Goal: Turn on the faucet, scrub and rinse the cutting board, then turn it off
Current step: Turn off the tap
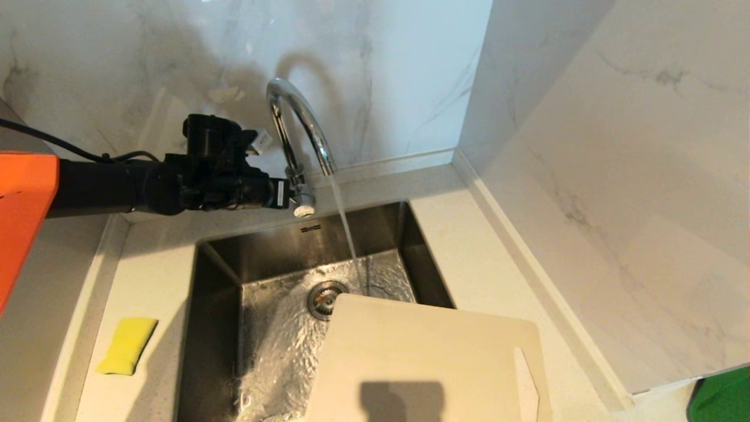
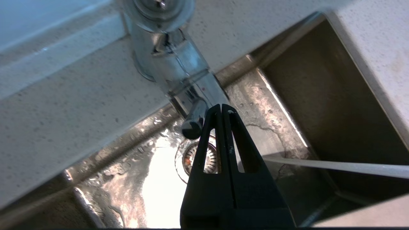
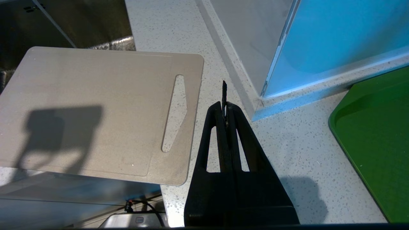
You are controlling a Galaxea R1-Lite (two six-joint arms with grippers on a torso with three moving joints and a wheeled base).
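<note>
So the water's running: a thin stream drops from the faucet (image 1: 300,126) spout into the sink (image 1: 222,275), landing just to the right of the drain (image 1: 324,298), and the steel floor around the drain is wet and rippled.

My left end effector (image 1: 287,193) is stretched out level at the base of the faucet, fingers pressed fully together with nothing between them. In my left wrist view the closed tips (image 2: 221,110) sit right against the faucet's little side lever (image 2: 195,119), touching or as good as touching it; I can't say for sure which.

The cutting board (image 1: 433,363) lies in front of the faucet, bridging the near right corner of the sink. Its far corner hangs over the basin close to the drain, and its slot handle (image 1: 526,381) end rests on the desk (image 1: 486,258) to the right of the sink. It's out of the stream, which falls just past its far edge.

My right end effector (image 3: 224,107) is also clamped shut and empty, hovering above the desk just beside the board's handle end.

Left of the sink there's a yellow sponge (image 1: 126,344) on the desk, and a green tray (image 3: 377,140) sits well off to the right.
</note>
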